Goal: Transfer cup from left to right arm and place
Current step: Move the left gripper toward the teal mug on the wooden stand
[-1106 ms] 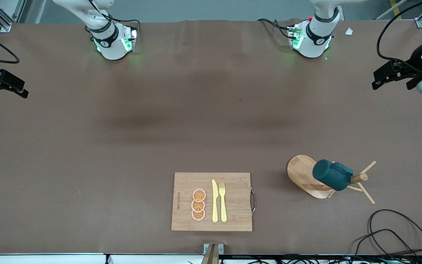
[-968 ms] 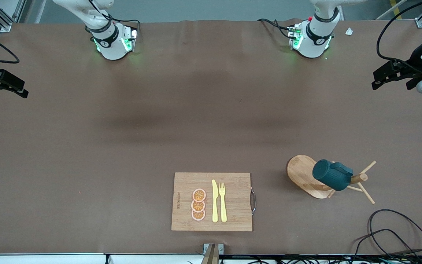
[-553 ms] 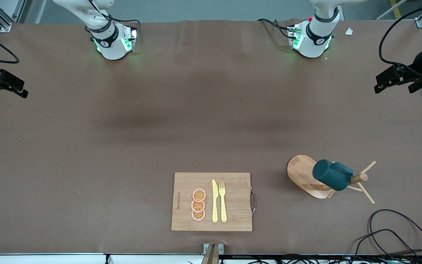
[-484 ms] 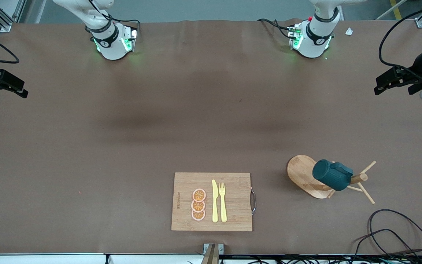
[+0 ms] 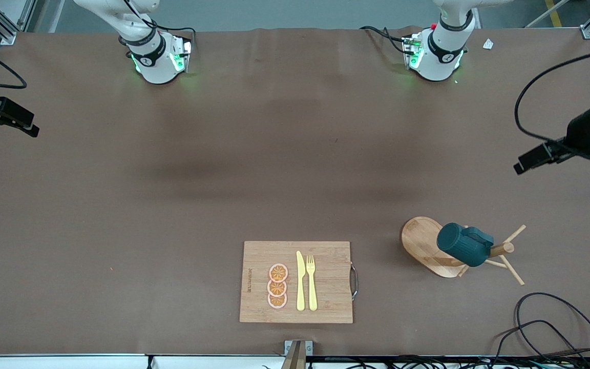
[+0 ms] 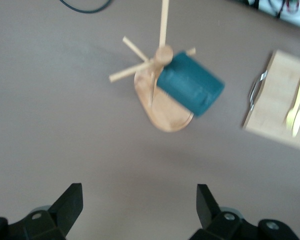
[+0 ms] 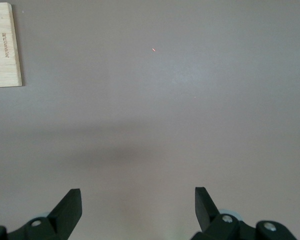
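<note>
Teal, the cup (image 5: 464, 245) hangs tilted on a wooden mug rack (image 5: 428, 246) near the tabletop's (image 5: 172, 205) left-arm end; the cutting board's (image 5: 296, 282) printed lettering is unreadable.

Left wrist view: the left hand (image 6: 139, 210), spread, hovers over bare tabletop beside the rack.

Right wrist view: the right hand (image 7: 138, 209) waits spread, empty.

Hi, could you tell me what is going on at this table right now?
The cup hangs untouched on a wooden mug stand toward the left arm's end of the table. The left gripper, open and empty, is in the air above bare table at that end, with the cup in its wrist camera's sight. The right gripper waits open over the table's other end. A cutting board with a knife, a fork and orange slices lies near the front camera.
</note>
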Controlling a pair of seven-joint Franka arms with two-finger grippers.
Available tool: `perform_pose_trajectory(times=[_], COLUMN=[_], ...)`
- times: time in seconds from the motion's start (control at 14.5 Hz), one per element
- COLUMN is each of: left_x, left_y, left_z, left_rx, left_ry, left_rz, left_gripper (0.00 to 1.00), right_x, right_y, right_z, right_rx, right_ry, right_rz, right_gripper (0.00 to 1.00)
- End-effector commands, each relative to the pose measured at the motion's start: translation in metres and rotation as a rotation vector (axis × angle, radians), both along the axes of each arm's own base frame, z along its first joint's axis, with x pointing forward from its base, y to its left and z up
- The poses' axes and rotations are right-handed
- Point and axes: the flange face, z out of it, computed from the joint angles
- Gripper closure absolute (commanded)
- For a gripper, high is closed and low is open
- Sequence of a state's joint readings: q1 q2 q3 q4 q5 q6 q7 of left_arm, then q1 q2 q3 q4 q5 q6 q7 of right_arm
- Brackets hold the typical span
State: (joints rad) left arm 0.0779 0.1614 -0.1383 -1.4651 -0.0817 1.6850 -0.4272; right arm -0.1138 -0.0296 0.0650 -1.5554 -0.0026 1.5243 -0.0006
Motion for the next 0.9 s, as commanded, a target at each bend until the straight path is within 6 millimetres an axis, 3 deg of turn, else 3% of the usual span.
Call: perform_pose_trajectory(times=[0.0,0.21,0.35,0.62,0.83], left_x=[0.027,0.057,0.071,0.088,0.096], left_y=[0.013,0.013,0.016,0.006,0.003], left_z=[-0.011,-0.049,-0.075,-0.102,-0.134], left_rx=[-0.128,-0.234,-0.240,-0.315,-0.327], left_ry=[-0.040,-0.035,-0.036,-0.039,0.016], left_rz=[0.221,0.409,0.421,0.537,0.607], left_gripper=[0.00,0.00,0.00,0.00,0.00], right_x=[-0.005,-0.005,-0.005,-0.005,-0.005], right_y=[-0.001,-0.002,-0.002,-0.002,-0.001], right_z=[0.005,0.005,0.005,0.005,0.005], right_rx=[-0.010,-0.010,-0.010,-0.010,-0.010], right_ry=[-0.007,-0.007,-0.007,-0.007,-0.007], right_rz=[0.008,0.006,0.006,0.008,0.009], right_gripper=[0.00,0.00,0.00,0.00,0.00])
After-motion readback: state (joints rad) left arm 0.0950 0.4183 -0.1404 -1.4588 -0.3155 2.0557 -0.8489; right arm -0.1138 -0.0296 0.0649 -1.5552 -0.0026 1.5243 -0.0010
